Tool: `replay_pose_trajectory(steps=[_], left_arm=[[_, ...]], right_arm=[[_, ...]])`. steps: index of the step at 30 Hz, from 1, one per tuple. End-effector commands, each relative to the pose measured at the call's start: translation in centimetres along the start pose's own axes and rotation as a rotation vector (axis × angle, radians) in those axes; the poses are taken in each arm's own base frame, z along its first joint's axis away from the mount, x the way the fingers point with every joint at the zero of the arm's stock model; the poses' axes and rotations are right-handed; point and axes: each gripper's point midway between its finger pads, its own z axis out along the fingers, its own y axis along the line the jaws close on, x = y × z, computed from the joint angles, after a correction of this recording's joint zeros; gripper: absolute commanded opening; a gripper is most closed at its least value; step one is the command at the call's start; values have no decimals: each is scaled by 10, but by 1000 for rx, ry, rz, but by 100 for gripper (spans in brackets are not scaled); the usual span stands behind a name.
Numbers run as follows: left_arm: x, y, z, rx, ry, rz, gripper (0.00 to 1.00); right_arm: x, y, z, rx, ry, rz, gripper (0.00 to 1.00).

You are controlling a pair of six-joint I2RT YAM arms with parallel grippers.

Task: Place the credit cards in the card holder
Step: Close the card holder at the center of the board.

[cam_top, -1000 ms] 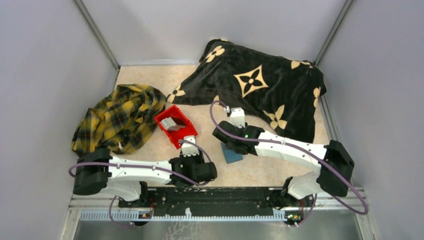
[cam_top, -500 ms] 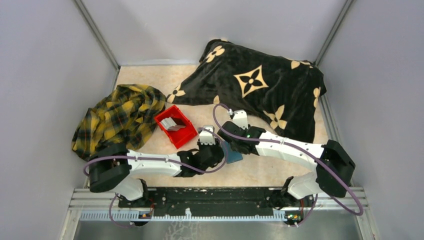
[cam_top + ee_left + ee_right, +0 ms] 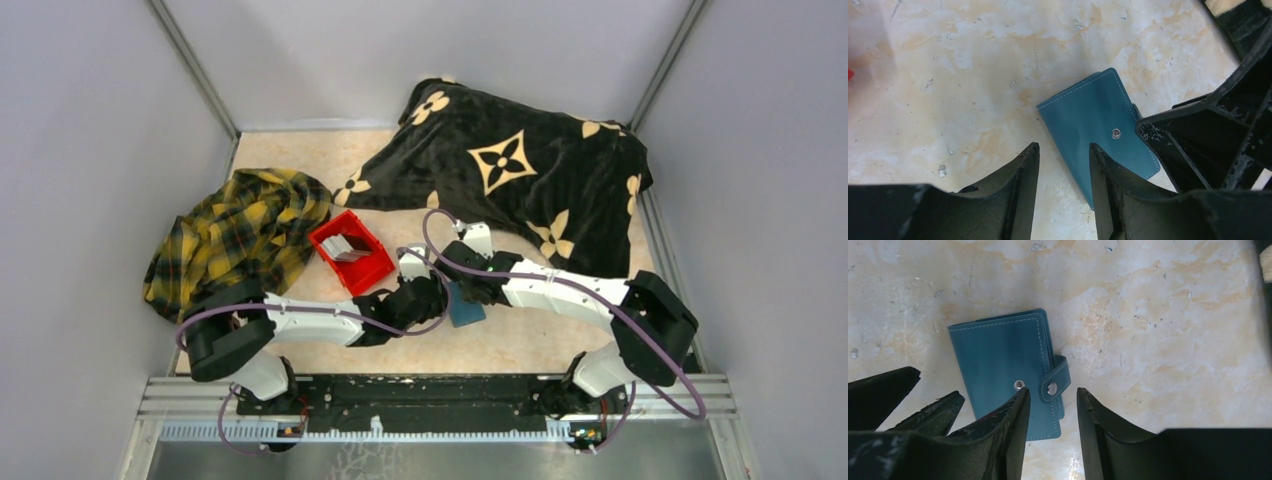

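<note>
Teal card holder (image 3: 998, 355) lies unsnapped on the table (image 3: 973, 75) beneath left claw (image 3: 1064, 150) and right claw (image 3: 1052, 392), both parted and empty. Crowded this close, they may collide or shove it aside. Credit cards (image 3: 348, 247) sit in the red bin (image 3: 372, 275), off to the left of both claws.

Teal card holder (image 3: 466, 308) half hidden in the top view, near corner behind the left gripper (image 3: 1064, 146), upper edge partly behind the right gripper (image 3: 1053, 390), credit cards (image 3: 347, 248) in the red bin (image 3: 375, 272) too small to count, perhaps three.

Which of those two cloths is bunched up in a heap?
The yellow-and-black checked cloth at the left; the black flowered blanket lies spread out much wider.
</note>
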Motion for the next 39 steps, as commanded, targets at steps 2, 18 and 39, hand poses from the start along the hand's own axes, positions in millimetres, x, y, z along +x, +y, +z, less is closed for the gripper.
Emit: replay_pose_trajectory(steps=[2,18,39], left_arm=[[4,-4,4,40,8,-27,48],[17,-2,10,48,43,-58,48],[41,-5,20,66,111,-59,46]], right_arm=[[2,-1,8,-5,3,0,38],[2,1,14,-17,5,-21,15],[-9,7,6,-56,-16,-59,0]])
